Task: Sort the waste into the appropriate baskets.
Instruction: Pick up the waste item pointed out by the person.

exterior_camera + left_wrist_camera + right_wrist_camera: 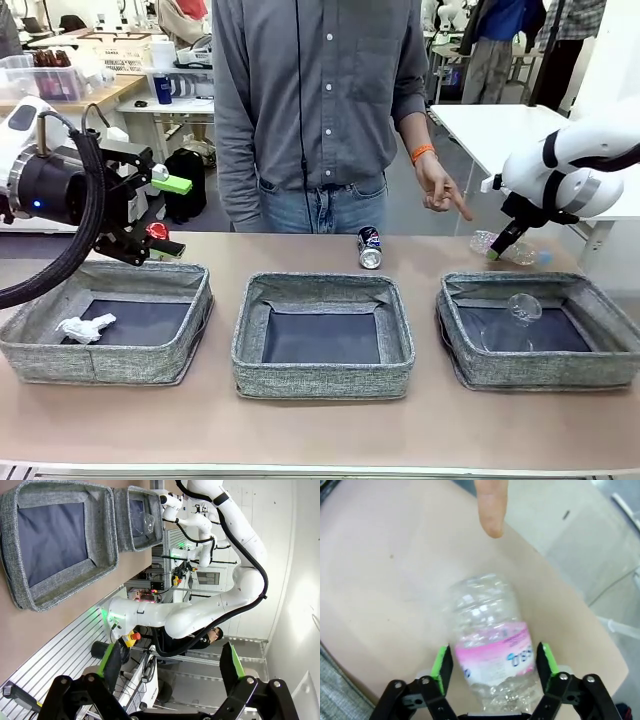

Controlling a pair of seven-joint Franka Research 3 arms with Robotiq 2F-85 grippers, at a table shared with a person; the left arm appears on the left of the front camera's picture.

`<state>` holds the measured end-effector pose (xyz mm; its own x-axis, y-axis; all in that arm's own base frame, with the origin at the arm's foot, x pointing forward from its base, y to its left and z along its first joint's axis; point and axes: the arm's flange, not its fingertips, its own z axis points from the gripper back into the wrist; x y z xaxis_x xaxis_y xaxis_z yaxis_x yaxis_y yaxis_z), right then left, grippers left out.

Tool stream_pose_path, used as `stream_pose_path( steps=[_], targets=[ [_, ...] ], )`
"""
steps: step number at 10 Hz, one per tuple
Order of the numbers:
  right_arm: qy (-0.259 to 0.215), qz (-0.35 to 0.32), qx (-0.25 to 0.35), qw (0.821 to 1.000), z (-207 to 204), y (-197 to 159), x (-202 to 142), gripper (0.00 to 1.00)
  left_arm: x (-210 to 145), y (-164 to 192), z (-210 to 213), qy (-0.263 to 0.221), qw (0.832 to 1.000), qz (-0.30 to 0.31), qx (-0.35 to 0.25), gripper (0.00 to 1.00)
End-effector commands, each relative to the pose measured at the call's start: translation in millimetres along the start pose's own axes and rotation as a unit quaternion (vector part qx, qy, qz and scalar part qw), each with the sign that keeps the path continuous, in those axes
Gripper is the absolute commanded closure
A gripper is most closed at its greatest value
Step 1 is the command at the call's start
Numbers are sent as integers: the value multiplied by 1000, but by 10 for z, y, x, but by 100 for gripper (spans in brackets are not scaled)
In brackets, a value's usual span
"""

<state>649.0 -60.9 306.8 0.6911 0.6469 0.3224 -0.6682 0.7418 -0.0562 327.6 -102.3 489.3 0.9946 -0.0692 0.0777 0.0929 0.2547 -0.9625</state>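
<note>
Bottle [492, 640] between right jaws, not yet pinched | fingertip [492, 510] pointing beside | left jaws wide, empty

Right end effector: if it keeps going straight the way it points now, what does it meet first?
The clear bottle. It already lies between the right end effector's green pads, which stand either side of its pink label. Straight on, the palm would likely press onto the bottle, then the table beneath; depth is unclear.
</note>
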Motion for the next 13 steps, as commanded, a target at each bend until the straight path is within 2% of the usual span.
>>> stream_pose_path(
  steps=[1,3,4,5,6,9,10,11,12,13],
  targets=[
    [9,-8,4,1000,15,-48,85,100,-1,-41,4,-1,1000,2,-2,0],
    [12,-10,4,1000,7,-48,80,100,-1,-41,4,-1,1000,2,-2,0],
    [12,-11,8,1000,-6,-45,71,86,-1,-41,4,-1,1000,2,-2,0],
    [12,-11,8,1000,-12,-42,67,96,-1,-41,4,-1,1000,2,-2,0],
    [9,-16,7,1000,-7,-48,68,100,-1,-41,4,-1,1000,2,-2,0],
    [2,-38,-13,999,126,-57,101,100,-1,-41,4,-1,1000,2,-2,0],
    [-3,-74,-13,997,253,-45,140,100,-1,-41,4,-1,1000,2,-2,0],
    [10,-139,-22,990,477,20,204,100,-1,-41,4,-1,1000,2,-2,0],
    [25,-219,-23,975,797,133,276,100,-1,-41,4,-1,1000,2,-2,0],
    [31,-310,-7,950,1096,209,328,100,-1,-41,4,-1,1000,2,-2,0]
  ],
)
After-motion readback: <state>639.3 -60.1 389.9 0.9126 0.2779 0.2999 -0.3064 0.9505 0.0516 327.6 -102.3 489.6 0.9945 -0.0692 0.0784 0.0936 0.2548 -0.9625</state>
